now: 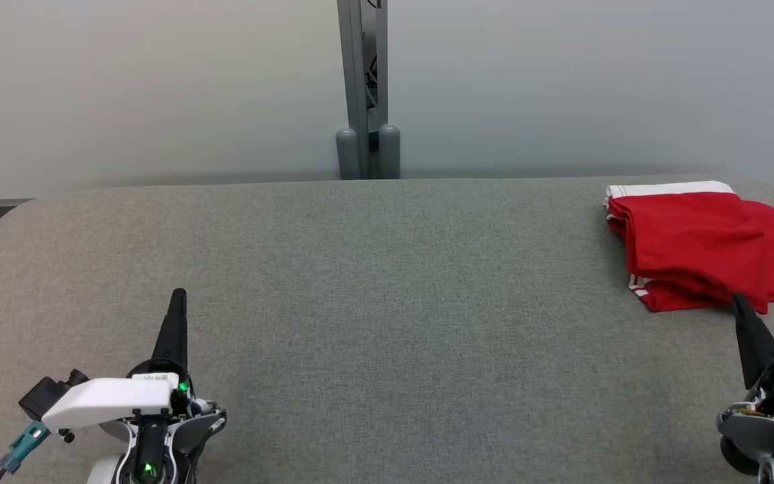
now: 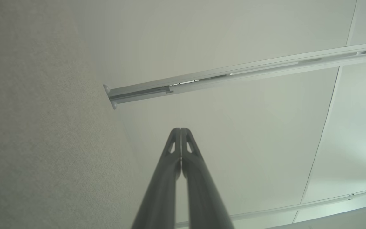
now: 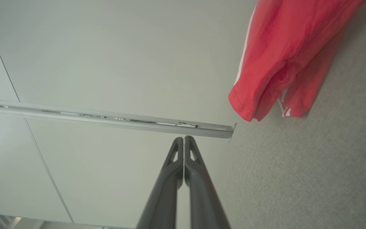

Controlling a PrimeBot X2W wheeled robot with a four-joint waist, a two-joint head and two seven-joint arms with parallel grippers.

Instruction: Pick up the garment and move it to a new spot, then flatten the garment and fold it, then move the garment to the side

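Garment point(image 1: 696, 235) at table's point(image 1: 387, 302) far-right edge, open surface leftward; left end effector point(image 1: 177, 296), right end effector point(image 1: 738, 301) closed.

Red, white-striped garment point(image 1: 703, 242); grey table point(image 1: 387, 302)

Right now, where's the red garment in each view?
Head: red garment, folded, at the table's far right corner.
Right wrist: garment upper right, on the grey table.
Left wrist: left claw points at wall and post, table at left.
Shared landmark: grey post behind the table.
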